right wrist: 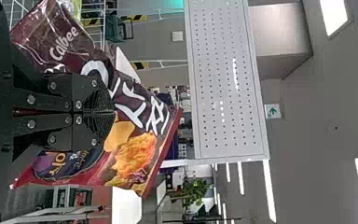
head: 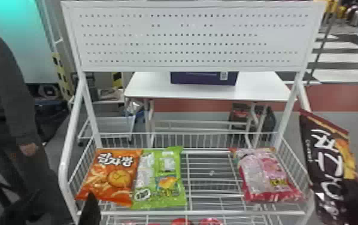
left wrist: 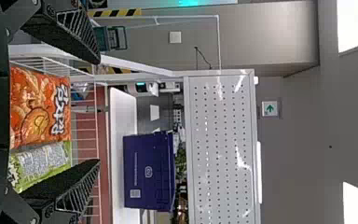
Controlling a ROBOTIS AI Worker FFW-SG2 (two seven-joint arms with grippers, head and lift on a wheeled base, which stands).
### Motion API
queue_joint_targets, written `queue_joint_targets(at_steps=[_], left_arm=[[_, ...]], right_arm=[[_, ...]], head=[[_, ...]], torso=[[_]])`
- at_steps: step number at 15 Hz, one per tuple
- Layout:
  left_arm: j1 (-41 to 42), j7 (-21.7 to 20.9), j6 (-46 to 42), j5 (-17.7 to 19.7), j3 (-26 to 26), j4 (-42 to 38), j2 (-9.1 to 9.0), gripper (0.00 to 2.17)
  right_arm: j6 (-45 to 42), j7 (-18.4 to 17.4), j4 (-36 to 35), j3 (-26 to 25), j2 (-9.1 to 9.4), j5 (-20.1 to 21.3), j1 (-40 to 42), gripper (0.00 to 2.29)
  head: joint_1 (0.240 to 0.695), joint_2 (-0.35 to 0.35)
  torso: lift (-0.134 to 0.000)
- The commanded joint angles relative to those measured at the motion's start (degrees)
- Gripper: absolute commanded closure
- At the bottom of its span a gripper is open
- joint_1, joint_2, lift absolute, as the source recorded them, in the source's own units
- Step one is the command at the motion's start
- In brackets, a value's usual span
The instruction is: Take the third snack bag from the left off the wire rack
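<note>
Right hand [head: 357,198] [right wrist: 98,112] is shut tight on a dark brown crinkly snack bag [head: 327,155] [right wrist: 137,140] with big white letters and orange chips on it. It grips the near end of the bag. The bag sticks up from the hand and leans a little. It is in the air, just off the right side of the white wire rack [head: 209,179], and does not touch it.

Three bags lie flat on the rack. An orange snack bag [head: 111,176] [left wrist: 37,107] is at the left. A green snack bag [head: 159,176] [left wrist: 39,161] touches its right edge. A pink and red snack bag [head: 265,176] is at the right. Bare wire shows between the green bag and the pink one.

The left hand [head: 90,209] [left wrist: 93,112] is at the near edge of the rack, by the orange bag. Its fingers are spread wide and hold nothing.

A white board with little holes [head: 187,36] [left wrist: 219,140] [right wrist: 223,79] stands at the far side of the rack. Behind it, a dark blue box [head: 203,77] [left wrist: 149,170] sits on a white tabletop [head: 256,88].
</note>
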Motion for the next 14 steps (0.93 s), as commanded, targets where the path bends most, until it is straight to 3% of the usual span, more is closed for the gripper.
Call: queue_joint_targets(at_steps=[1, 14], left_arm=[[0.01, 0.0, -0.01, 0.0, 0.0, 0.0, 0.0, 0.14], [0.01, 0.0, -0.01, 0.0, 0.09, 0.08, -0.09, 0.14]], right_arm=[[-0.57, 0.0, 0.07, 0.07, 0.02, 0.0, 0.12, 2.24], [-1.28, 0.09, 0.07, 0.07, 0.1, 0.09, 0.12, 2.24]], head=[[0.499, 0.0], [0.499, 0.0]], torso=[[0.0], [0.0]])
